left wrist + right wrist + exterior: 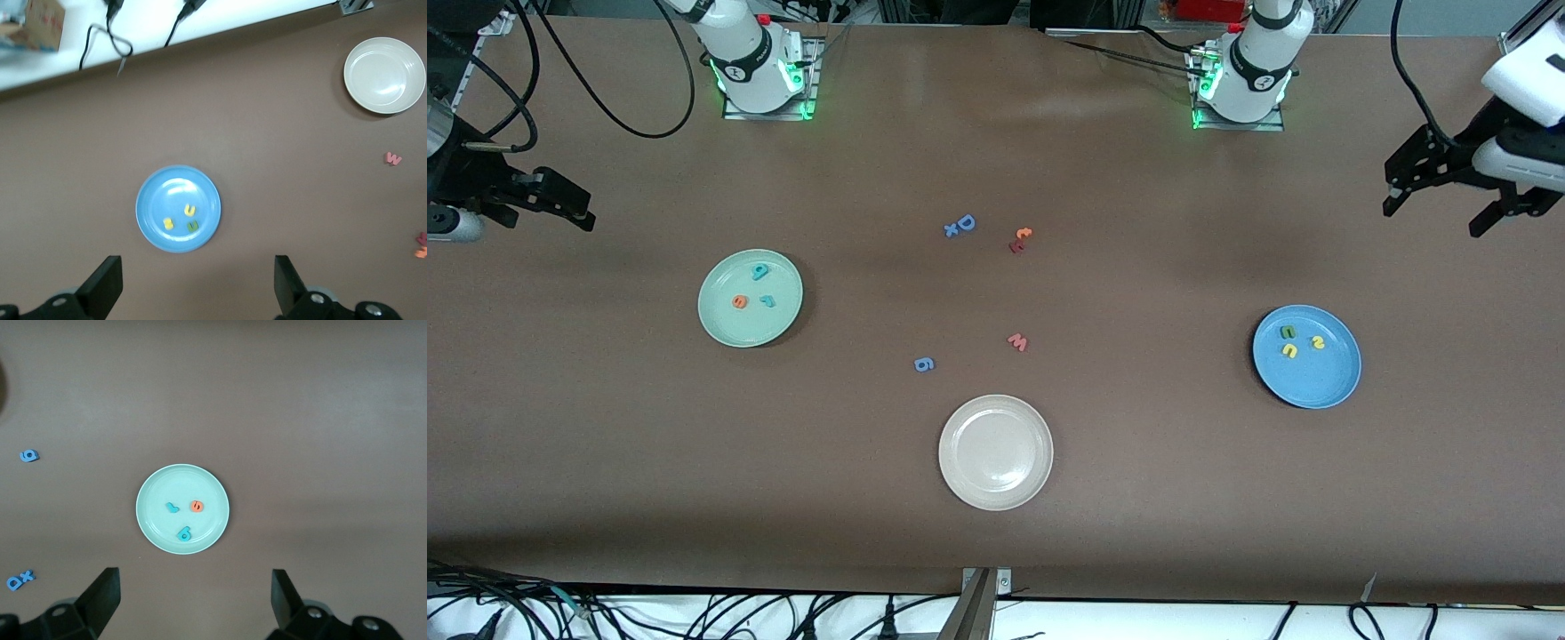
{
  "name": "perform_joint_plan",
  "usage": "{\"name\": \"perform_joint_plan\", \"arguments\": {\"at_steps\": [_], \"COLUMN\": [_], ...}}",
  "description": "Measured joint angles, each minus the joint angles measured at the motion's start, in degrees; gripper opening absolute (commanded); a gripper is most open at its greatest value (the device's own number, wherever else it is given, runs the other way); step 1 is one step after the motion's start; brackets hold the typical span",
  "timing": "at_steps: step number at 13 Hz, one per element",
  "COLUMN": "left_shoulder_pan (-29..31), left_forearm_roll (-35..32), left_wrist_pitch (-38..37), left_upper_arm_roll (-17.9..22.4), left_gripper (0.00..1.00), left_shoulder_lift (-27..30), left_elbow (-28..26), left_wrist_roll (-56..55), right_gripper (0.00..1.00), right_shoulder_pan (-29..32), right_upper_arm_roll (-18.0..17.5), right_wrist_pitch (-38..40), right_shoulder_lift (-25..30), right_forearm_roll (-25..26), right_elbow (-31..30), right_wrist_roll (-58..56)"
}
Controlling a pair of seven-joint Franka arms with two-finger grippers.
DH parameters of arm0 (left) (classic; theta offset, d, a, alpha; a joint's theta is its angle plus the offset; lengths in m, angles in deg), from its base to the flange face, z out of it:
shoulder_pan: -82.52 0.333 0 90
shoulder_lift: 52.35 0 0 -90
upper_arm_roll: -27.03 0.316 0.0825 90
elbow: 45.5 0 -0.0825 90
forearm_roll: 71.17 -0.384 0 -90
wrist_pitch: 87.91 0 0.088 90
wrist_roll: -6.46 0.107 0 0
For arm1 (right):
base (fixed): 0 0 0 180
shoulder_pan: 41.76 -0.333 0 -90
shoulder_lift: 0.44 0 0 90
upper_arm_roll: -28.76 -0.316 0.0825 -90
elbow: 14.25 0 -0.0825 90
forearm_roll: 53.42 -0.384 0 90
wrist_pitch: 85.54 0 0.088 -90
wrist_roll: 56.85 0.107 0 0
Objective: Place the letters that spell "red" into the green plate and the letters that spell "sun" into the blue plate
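The green plate [734,327] lies toward the right arm's end of the table and holds a teal "d" [760,272], an orange "e" [739,302] and a teal "r" [767,301]. The blue plate [1316,382] lies toward the left arm's end with a green "n" [1288,332], a yellow "s" [1317,341] and a yellow "u" [1289,350] in it. My left gripper [1436,212] hangs open and empty high over the table near the blue plate [160,193]. My right gripper [525,213] hangs open and empty near the green plate [200,483].
A cream-white plate [996,452] sits nearest the front camera. In mid-table lie loose letters: a blue "D" with a small "x" [960,225], a red and orange pair [1020,238], a red "w" [1018,341] and a blue "g" [924,364].
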Motion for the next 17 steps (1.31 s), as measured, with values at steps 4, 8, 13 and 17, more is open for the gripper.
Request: {"name": "perform_joint_plan", "arguments": {"at_steps": [4,8,13,17], "left_shoulder_pan": [0.97,1.21,1.79,2.15], "left_forearm_roll": [2.42,2.62,2.62,2.61], "left_wrist_pitch": [-4.51,-6.91,-7.60,-7.73], "left_upper_arm_roll": [-1.02,-1.08,-1.09,-1.09], "left_gripper": [1.00,1.00,1.00,1.00], "left_shoulder_lift": [1.51,2.24,2.13,0.58], "left_elbow": [-1.41,-1.44,-1.23,-0.38], "left_wrist_roll": [-7.35,-8.15,-8.49,-8.53], "right_gripper": [1.00,1.00,1.00,1.00], "right_shoulder_pan": [0.00,0.00,0.00,0.00], "right_upper_arm_roll": [0.00,0.00,0.00,0.00], "right_wrist_pitch": [0.01,0.01,0.01,0.01], "right_shoulder_lift": [0.00,-0.01,-0.01,-0.01], "right_forearm_roll": [0.00,0.00,0.00,0.00], "right_elbow": [0.00,0.00,0.00,0.00], "right_wrist_roll": [0.00,0.00,0.00,0.00]}}
